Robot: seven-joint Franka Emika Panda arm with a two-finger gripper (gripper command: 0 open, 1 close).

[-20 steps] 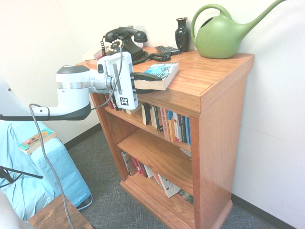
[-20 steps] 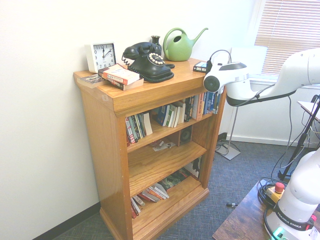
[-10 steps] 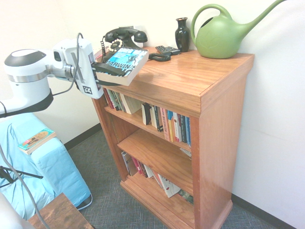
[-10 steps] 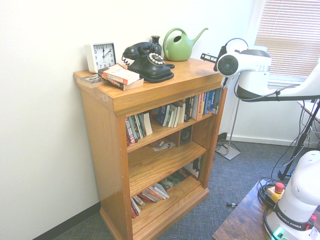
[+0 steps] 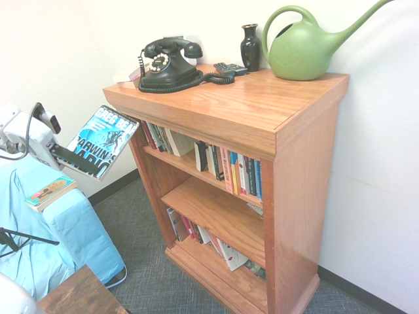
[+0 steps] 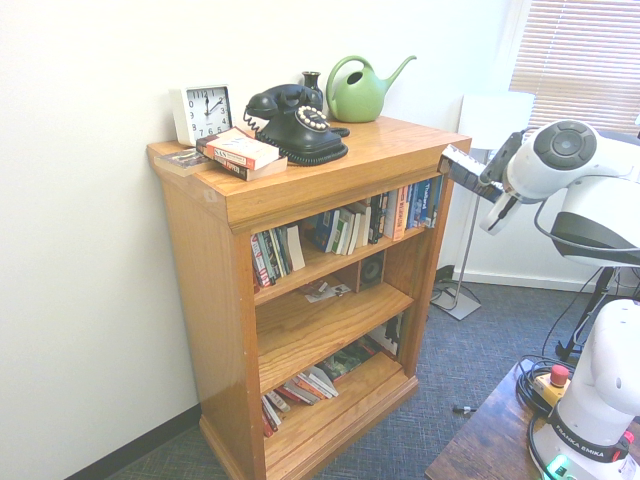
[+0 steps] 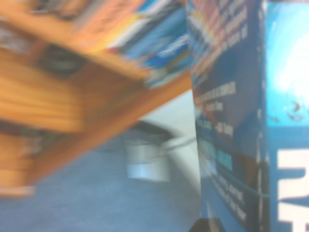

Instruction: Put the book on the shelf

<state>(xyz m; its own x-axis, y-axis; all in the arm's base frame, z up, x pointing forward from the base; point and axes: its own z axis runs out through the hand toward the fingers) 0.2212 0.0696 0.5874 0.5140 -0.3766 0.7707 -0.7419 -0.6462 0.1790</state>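
The book (image 5: 101,140), a thick paperback with a blue-teal cover and white lettering, hangs in the air left of the bookcase (image 5: 288,163). It is tilted, with its cover facing outward. My gripper (image 5: 73,159) is shut on its lower edge. The second exterior view shows the book (image 6: 463,172) edge-on, just off the bookcase's right top corner. Its spine and cover (image 7: 227,121) fill the right side of the blurred wrist view. The shelf (image 5: 186,165), the highest inner board, carries a row of upright books, and the shelf (image 6: 330,263) also shows from the other side.
On the bookcase top stand a black telephone (image 5: 167,62), a dark vase (image 5: 250,46), a green watering can (image 5: 304,46), a white clock (image 6: 203,112) and stacked books (image 6: 240,152). A blue-covered seat (image 5: 59,235) with a thin orange-and-teal book (image 5: 49,191) lies below the gripper.
The arm has drawn back from above the bookcase top, carrying the book left and down, clear of the bookcase. The book has tipped from nearly flat to steeply tilted.
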